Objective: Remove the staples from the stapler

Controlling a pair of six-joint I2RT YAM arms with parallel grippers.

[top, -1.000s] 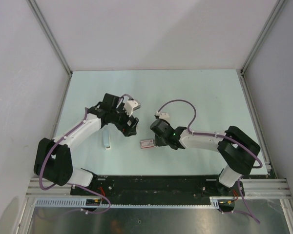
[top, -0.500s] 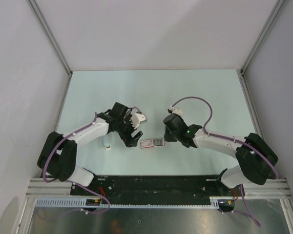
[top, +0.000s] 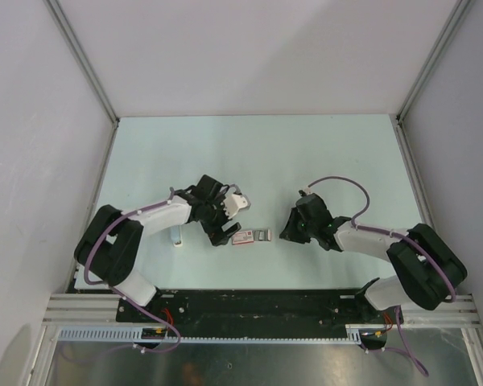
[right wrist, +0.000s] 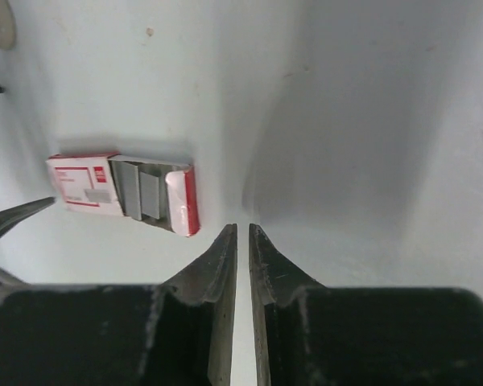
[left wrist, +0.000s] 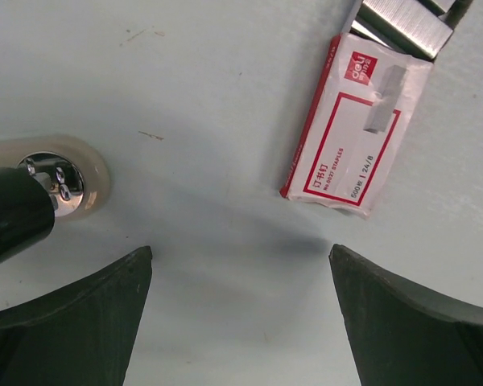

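Note:
The stapler is a small red-and-white box-like oblong with a printed label, lying flat at the table's front middle. Its grey inner tray is slid out to the right and holds grey strips of staples. My left gripper stands wide open just left of the stapler, with only bare table between its fingertips. My right gripper sits a little right of the tray, apart from it. Its jaws stand a thin slit apart with nothing in them. The stapler lies ahead and left of them.
A pale oblong object with a chrome end lies on the table left of my left gripper. Grey walls with metal rails stand on three sides, and the black base rail runs along the near edge.
My right gripper drew back to the right, the tray slid out of the stapler, and its jaws parted a little. My left gripper moved down and right, up to the stapler's left end.

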